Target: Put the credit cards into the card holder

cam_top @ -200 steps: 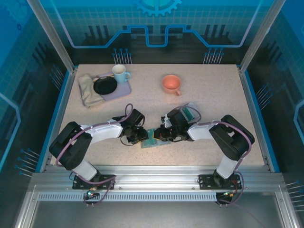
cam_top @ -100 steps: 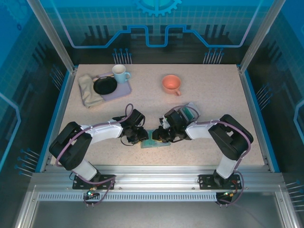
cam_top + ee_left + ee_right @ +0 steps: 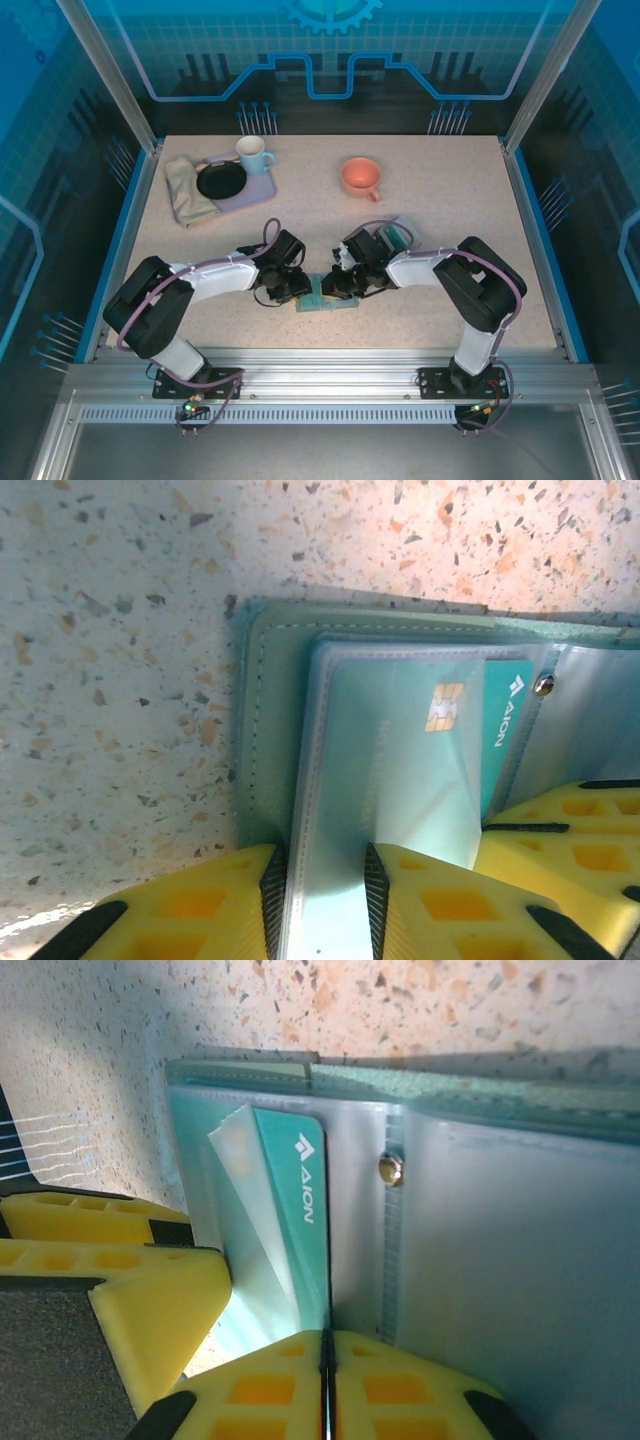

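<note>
The flat grey-green folding card holder [image 3: 262,730] lies open on the speckled table [image 3: 450,200]. The left gripper [image 3: 320,865] is partly open at its clear sleeve [image 3: 322,800]. The right gripper [image 3: 327,1352] pinches 1 teal plastic card [image 3: 300,1190]. An orange cup [image 3: 360,177] sits well behind.

Speckled table [image 3: 450,190], open card holder [image 3: 330,304], orange cup [image 3: 360,177], lilac tray [image 3: 262,188], cloth [image 3: 185,195]

Speckled beige worktop [image 3: 450,200] flecked with orange and grey, edged left and right by a narrow blue rim [image 3: 540,250]. Along the near edge, a silver aluminium rail [image 3: 330,365] with a slotted strip [image 3: 300,412] just below. At the far corners, slanted metal posts [image 3: 108,75] leaning outward. Behind and to either side, translucent blue panels [image 3: 420,50] printed with a fine grid, angular line tracing and a gear emblem [image 3: 333,12] at top centre. Lit evenly from above, with soft, short shadows.
</note>
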